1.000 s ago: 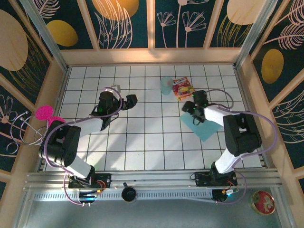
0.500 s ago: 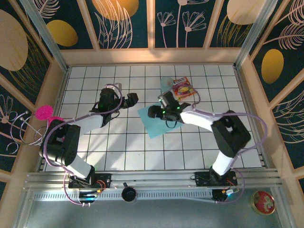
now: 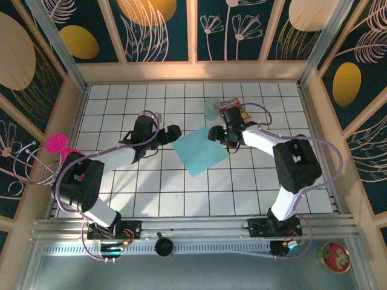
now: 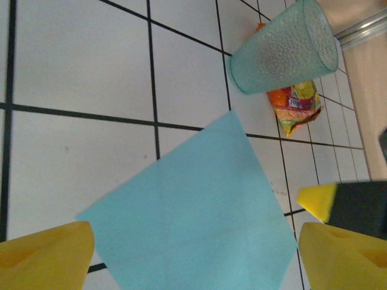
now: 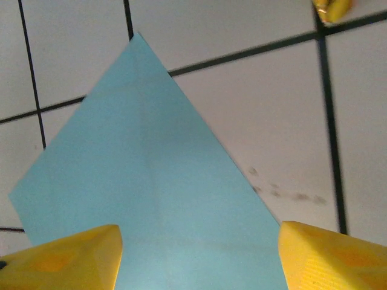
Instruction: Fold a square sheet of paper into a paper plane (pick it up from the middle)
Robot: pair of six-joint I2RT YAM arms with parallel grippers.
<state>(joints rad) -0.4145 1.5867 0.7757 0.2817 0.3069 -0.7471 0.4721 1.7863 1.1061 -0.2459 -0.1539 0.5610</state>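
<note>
Robot lab test cell: white tiled table (image 3: 181, 193), floral wall panels (image 3: 163, 36), alu mounting rail (image 3: 199, 229).

Square sheet of paper (image 3: 199, 151): was on R side of counter (image 3: 181, 193) 1 s ago, now at centre. Since the half-sec mark it has only crept slightly L.

Right gripper (image 3: 216, 133): started over the sheet on R side, went L w/ it past centre, now drawn back R and sits at the sheet's far-R edge.

Left gripper (image 3: 174, 134): moved R and a bit nearer, now just beside the sheet's L corner.
</note>
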